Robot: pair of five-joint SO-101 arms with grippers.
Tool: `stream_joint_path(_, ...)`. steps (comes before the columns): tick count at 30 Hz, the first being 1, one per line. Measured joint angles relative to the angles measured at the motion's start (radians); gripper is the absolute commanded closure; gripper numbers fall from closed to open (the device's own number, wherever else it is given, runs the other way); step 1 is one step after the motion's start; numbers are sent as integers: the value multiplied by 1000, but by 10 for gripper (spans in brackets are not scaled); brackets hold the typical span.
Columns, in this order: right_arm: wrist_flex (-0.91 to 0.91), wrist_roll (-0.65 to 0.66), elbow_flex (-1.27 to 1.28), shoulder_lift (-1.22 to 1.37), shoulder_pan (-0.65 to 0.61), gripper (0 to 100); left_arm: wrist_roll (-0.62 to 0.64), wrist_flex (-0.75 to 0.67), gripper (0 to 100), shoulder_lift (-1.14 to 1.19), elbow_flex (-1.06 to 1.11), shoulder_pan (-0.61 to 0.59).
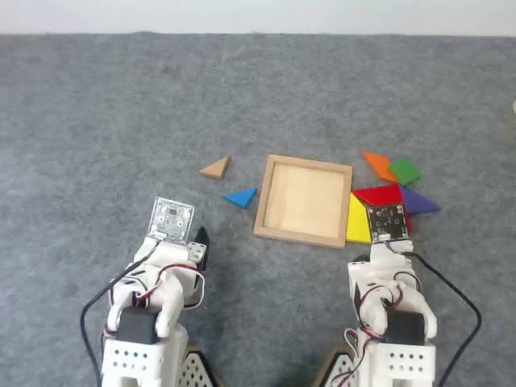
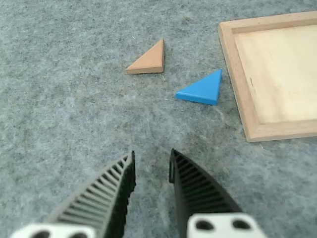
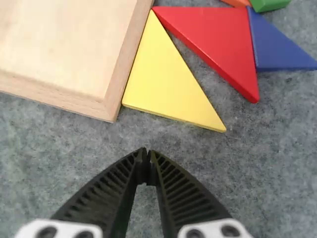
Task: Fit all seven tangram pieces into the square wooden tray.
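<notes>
The square wooden tray (image 1: 262, 201) lies mid-table with its bare floor showing. Left of it lie a brown triangle (image 1: 216, 168) and a small blue triangle (image 1: 242, 197). To its right lie a yellow triangle (image 1: 357, 219), a red triangle (image 1: 379, 195), a dark blue triangle (image 1: 421, 201), a green square (image 1: 405, 170) and an orange piece (image 1: 376, 164). My left gripper (image 2: 151, 156) hovers open over the carpet, short of the small blue triangle (image 2: 202, 89). My right gripper (image 3: 147, 151) is shut on nothing, just short of the yellow triangle (image 3: 166, 84).
Grey carpet covers the whole table. The tray rim (image 3: 124, 64) stands a little above the carpet beside the yellow triangle. A white wall edge runs along the far side. Open carpet stretches left of and beyond the pieces.
</notes>
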Motion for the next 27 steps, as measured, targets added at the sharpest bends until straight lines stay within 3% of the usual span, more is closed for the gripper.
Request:
stream_joint_path(10,17,3,0,0,-17,992,0,0,892,0,0,0)
stream_joint_path(13,15,121,0,0,68,992,0,0,892,0,0,0)
stream_joint_path(19,-203,575,0,0,325,992,0,0,892,0,0,0)
stream_joint_path(23,-275,562,-21,2,460,992,0,0,892,0,0,0)
stream_joint_path(27,-152,551,-175,2,423,992,0,0,892,0,0,0)
